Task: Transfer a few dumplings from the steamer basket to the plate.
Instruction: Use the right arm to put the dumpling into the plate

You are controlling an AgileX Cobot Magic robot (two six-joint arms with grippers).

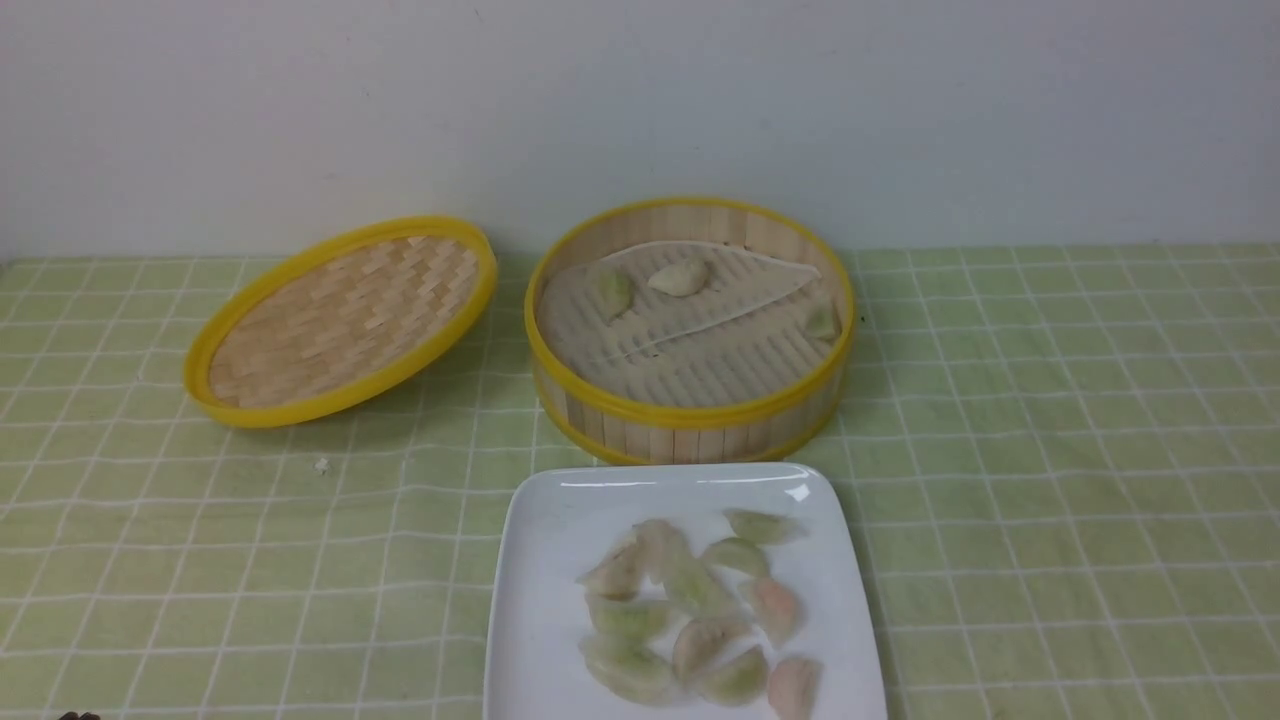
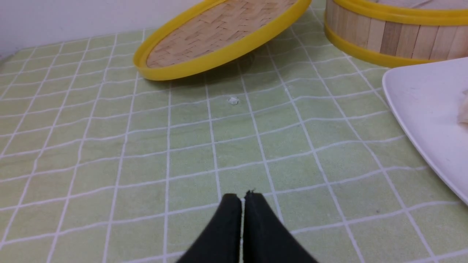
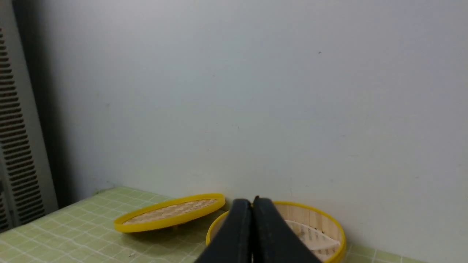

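Note:
The steamer basket point(image 1: 690, 400) stands at the table's middle back, with three dumplings point(image 1: 679, 277) on its whitish ridged liner. The white square plate point(image 1: 545, 560) lies just in front of it and holds several dumplings point(image 1: 700, 620). Neither gripper shows in the front view. In the left wrist view my left gripper point(image 2: 241, 197) is shut and empty, low over the cloth, with the plate's edge point(image 2: 420, 109) and the basket's wall point(image 2: 387, 36) beyond it. In the right wrist view my right gripper point(image 3: 252, 202) is shut and empty, held well back from the basket point(image 3: 329, 226).
The shallow woven lid point(image 1: 340, 320) lies tilted left of the basket, also in the left wrist view point(image 2: 219, 33) and the right wrist view point(image 3: 170, 215). A small white crumb point(image 1: 321, 465) lies on the green checked cloth. A pale wall stands behind the table.

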